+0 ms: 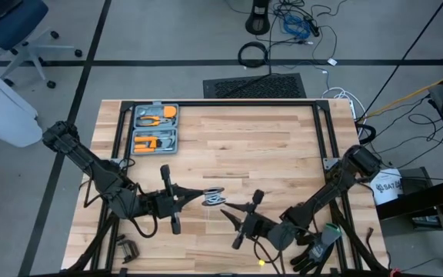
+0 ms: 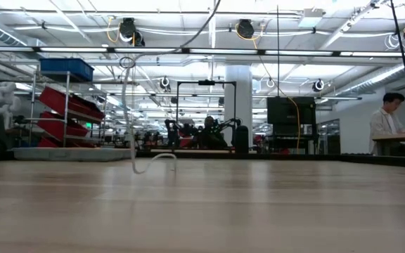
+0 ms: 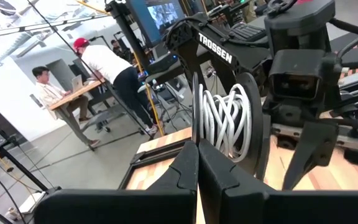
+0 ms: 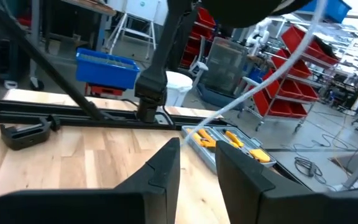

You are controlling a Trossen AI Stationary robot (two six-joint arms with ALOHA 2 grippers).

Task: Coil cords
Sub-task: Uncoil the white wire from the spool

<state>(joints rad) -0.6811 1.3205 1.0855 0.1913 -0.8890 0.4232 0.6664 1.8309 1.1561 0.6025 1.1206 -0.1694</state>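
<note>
A small black reel (image 3: pixel 225 121) wound with thin white cord is in my left gripper (image 3: pixel 197 152), which is shut on it over the table's near middle; it also shows in the high view (image 1: pixel 214 196). A free length of the white cord (image 4: pixel 260 78) runs down from the reel past the fingertips of my right gripper (image 4: pixel 197 158), which is open by a narrow gap just to the right of the reel (image 1: pixel 229 211). In the low view the cord (image 2: pixel 126 119) hangs down and its end curls in the air above the table (image 2: pixel 162 157). My left gripper pinches the reel's black disc at its rim (image 3: pixel 196 127) between its two fingers. The fingers lie about level and point toward the table's right. The reel stands on edge, lifted clear of the table. My right gripper: the cord passes its fingertips, and I cannot tell whether it touches them.
A grey tool case (image 1: pixel 154 129) with orange tools lies at the far left. A black clamp (image 1: pixel 127 250) lies at the near left edge. Black frame rails (image 1: pixel 325 138) border the table. People are at desks beyond the table (image 3: pixel 51 93).
</note>
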